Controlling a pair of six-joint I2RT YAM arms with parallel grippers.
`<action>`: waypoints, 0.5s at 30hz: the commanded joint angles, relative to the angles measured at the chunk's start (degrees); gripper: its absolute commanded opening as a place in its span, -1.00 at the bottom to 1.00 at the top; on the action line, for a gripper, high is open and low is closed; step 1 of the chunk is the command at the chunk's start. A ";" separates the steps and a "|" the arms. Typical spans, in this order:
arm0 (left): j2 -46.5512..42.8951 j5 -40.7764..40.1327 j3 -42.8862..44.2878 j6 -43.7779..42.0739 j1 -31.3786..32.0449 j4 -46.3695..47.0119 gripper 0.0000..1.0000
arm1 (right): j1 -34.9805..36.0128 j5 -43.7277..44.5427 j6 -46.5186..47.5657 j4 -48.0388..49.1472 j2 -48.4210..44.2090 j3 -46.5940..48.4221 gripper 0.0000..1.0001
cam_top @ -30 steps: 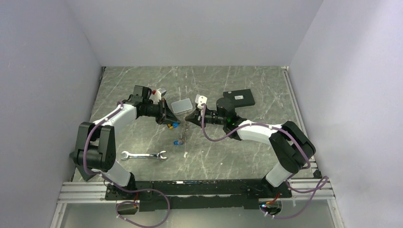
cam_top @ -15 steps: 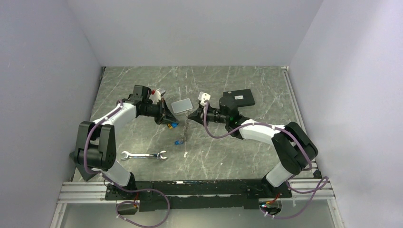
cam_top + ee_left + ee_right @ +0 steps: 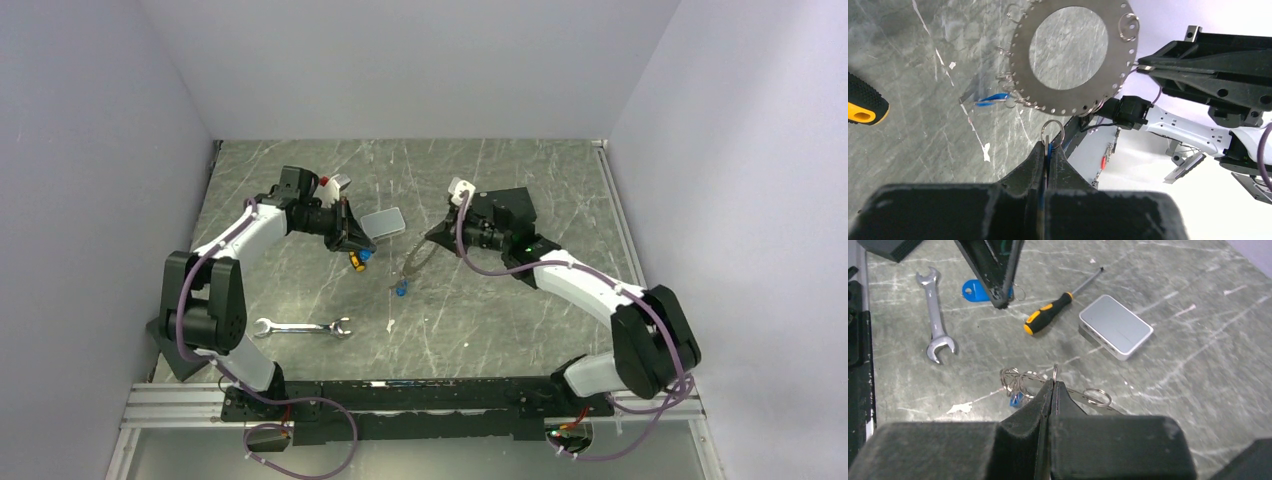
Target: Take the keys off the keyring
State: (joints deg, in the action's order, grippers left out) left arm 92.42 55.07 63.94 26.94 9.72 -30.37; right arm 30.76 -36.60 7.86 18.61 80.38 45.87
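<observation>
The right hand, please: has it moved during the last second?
Yes. The right hand, shut on the keyring, has drawn right and back toward the black box, away from the wrench.

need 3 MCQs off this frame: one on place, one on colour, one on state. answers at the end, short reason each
1. The wrench lies:
A) on the table, near the base of the left arm
B) against the far wall
C) off the table

2. The heads of the keys are:
A) red
B) blue
C) green

3. The right hand is:
A) open
B) shut on the ring
C) shut on the wrench

Answers:
1 A, the top view shows it flat on the near-left part of the table.
2 B, blue heads show in both wrist views.
3 B, the left wrist view shows its tips pinching the ring's rim.
</observation>
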 commanded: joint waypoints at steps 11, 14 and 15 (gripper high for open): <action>1.14 1.00 2.41 -2.94 -0.14 -0.94 -1.00 | -2.39 -2.65 13.51 -37.59 -12.62 9.32 -1.00; 0.85 1.07 2.32 -2.88 -0.14 -0.89 -1.00 | -2.59 -1.53 15.99 -45.86 -14.91 11.07 -1.00; 0.63 1.09 2.19 -2.86 -0.14 -0.83 -1.00 | -2.56 -1.48 17.37 -47.79 -15.82 11.61 -1.00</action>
State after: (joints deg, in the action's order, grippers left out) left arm 93.62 55.05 64.10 25.93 9.72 -31.35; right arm 28.47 -37.76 19.70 -17.56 68.62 52.95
